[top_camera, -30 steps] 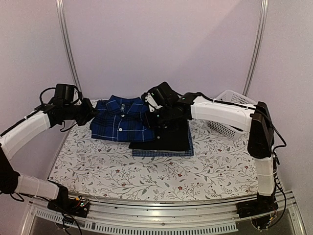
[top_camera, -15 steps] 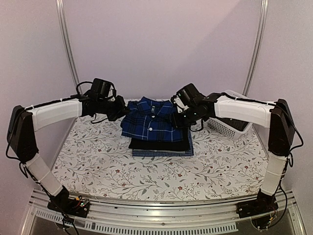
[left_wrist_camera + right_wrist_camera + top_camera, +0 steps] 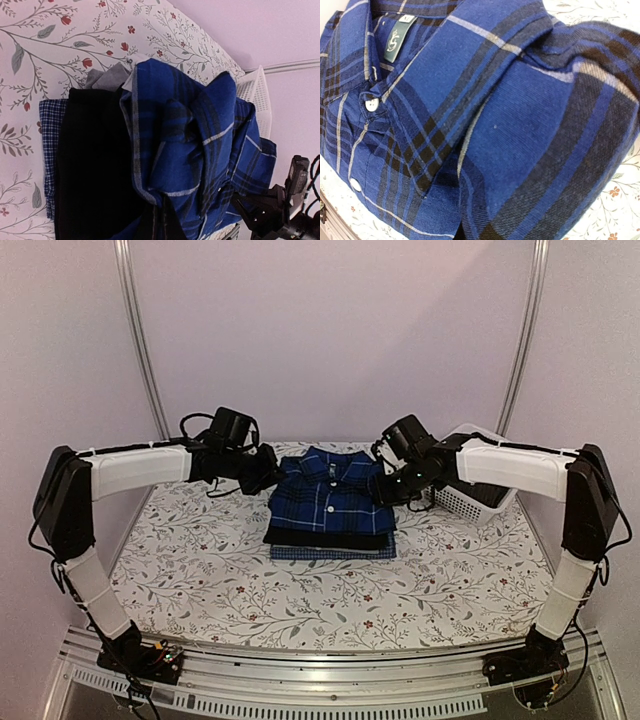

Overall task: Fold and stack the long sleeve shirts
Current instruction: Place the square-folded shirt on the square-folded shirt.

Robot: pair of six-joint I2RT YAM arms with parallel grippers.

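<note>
The folded dark blue plaid shirt (image 3: 330, 492) sits over the black shirt (image 3: 328, 536), which lies on the fine blue check shirt (image 3: 330, 552). My left gripper (image 3: 268, 468) is shut on the plaid shirt's left edge; its dark fingers pinch the cloth (image 3: 162, 220) in the left wrist view. My right gripper (image 3: 388, 486) is shut on the plaid shirt's right edge. The right wrist view is filled by the plaid shirt (image 3: 485, 115) with collar and white buttons; its fingers are hidden in the cloth. The black shirt (image 3: 95, 170) and check shirt (image 3: 47, 150) show in the left wrist view.
A white lattice basket (image 3: 470, 490) stands at the back right, just behind my right arm; it also shows in the left wrist view (image 3: 255, 95). The floral tablecloth (image 3: 200, 570) covers the table. Metal posts rise at the back corners.
Both grippers have carried the plaid shirt to the right, from the left of the pile to over the black shirt. Both arms have moved to the right.
</note>
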